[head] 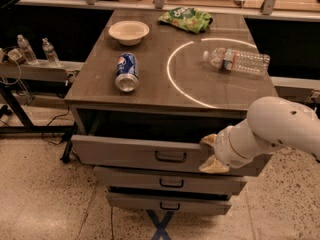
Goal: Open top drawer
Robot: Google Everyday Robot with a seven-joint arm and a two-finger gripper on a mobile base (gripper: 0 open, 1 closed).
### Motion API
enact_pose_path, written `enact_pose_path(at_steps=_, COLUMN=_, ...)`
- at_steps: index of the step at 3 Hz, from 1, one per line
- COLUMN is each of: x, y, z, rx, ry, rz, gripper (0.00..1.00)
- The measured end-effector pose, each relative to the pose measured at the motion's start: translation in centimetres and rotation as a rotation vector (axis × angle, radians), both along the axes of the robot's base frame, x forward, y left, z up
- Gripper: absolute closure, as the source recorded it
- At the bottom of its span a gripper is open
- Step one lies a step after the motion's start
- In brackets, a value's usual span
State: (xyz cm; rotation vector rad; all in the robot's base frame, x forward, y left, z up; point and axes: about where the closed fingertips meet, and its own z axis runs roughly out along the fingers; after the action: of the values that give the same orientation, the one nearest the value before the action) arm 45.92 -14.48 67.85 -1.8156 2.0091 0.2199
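Observation:
The top drawer (125, 153) is the widest grey front under the table top, with a small dark handle (170, 157) at its centre. It stands pulled out a little, with a dark gap behind its upper edge. My gripper (210, 154) is at the right part of this drawer front, right of the handle. Its cream fingers (209, 140) are spread apart, one at the drawer's top edge and one lower against the front. My white arm (275, 129) reaches in from the right.
Two narrower drawers (170, 182) sit below. On the table top (100, 91) lie a blue can (127, 72), a white bowl (129, 32), a green chip bag (187, 19) and a plastic bottle (237, 60). A side shelf (35, 70) with small bottles stands at left.

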Motion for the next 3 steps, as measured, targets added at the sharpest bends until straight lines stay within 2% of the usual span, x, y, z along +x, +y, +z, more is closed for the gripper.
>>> enact_pose_path(at_steps=1, x=-1.2, y=-0.5, z=-0.2, rx=-0.007, ry=0.018, rz=-0.005, gripper=0.93)
enact_pose_path(at_steps=2, x=-3.5, y=-1.3, z=-0.6, rx=-0.018, ry=0.056, rz=-0.014, gripper=1.00)
enact_pose_path(at_steps=3, x=-3.5, y=-1.2, z=-0.5, rx=-0.019, ry=0.056, rz=-0.014, gripper=0.98)
